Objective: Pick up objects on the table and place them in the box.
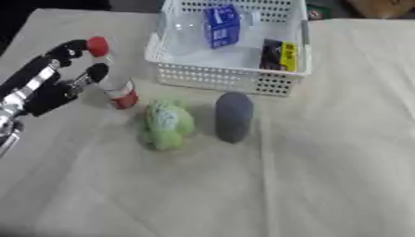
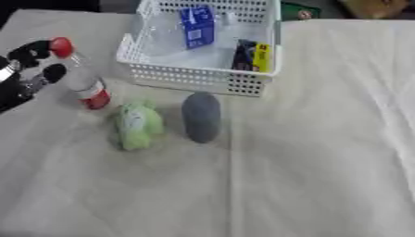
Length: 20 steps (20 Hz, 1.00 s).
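- the left hand [image 1: 50, 88] is reaching in from the left edge, its open fingers nearing a clear bottle [image 1: 113, 78] with a red cap [image 1: 97, 46] and a red band near its base.
- the bottle is standing upright on the cloth-covered table [image 1: 324, 176], the thumb and fingers open beside its upper part, the base touching the cloth.
- a green crumpled thing [image 1: 167, 123] is lying just beside the bottle's base, right of the hand.
- a dark grey oblong object [image 1: 233, 116] is lying next to it, near the front wall of the white basket [image 1: 219, 78].
- the basket is already holding a blue carton [image 1: 221, 25] and a black-and-yellow packet [image 1: 279, 54].
- the right hand is not showing in either view.
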Tool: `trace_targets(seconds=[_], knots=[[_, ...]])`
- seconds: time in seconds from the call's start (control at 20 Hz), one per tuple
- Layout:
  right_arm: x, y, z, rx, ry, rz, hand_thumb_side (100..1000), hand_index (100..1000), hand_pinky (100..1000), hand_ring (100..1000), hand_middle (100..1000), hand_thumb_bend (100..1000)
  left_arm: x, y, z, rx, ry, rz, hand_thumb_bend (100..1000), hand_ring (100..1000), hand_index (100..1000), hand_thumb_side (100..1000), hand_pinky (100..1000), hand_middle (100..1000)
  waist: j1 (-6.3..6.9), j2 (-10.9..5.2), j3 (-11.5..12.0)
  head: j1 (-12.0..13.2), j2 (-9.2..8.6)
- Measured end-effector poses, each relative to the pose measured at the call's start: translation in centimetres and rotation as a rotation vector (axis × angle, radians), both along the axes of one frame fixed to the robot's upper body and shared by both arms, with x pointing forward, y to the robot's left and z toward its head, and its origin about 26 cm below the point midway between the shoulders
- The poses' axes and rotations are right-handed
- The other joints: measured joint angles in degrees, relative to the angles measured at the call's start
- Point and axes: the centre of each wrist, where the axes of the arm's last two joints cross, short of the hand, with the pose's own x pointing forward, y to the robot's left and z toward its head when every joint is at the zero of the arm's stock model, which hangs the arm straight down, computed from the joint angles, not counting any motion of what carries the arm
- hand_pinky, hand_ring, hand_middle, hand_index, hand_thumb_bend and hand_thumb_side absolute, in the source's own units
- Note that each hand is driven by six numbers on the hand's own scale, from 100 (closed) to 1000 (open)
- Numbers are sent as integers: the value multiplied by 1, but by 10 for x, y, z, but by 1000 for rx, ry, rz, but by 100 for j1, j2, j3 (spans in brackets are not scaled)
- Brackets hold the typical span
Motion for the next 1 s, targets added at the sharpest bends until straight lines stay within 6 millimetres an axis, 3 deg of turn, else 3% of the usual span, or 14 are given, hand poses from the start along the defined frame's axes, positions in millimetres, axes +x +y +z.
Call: trace_targets(seconds=[0.55,1.0], knots=[[0,0,0,2,0,4,1000,856,902,855,765,100,9,-9,1,-11,6,-6,576,1000,1000,980,1000,1000,-1,0,-34,50,-24],[0,1,-1,2,-1,9,1000,855,901,855,765,100,15,-6,-6,-9,9,91,560,1000,1000,985,1000,1000,-21,0,-34,72,-27]])
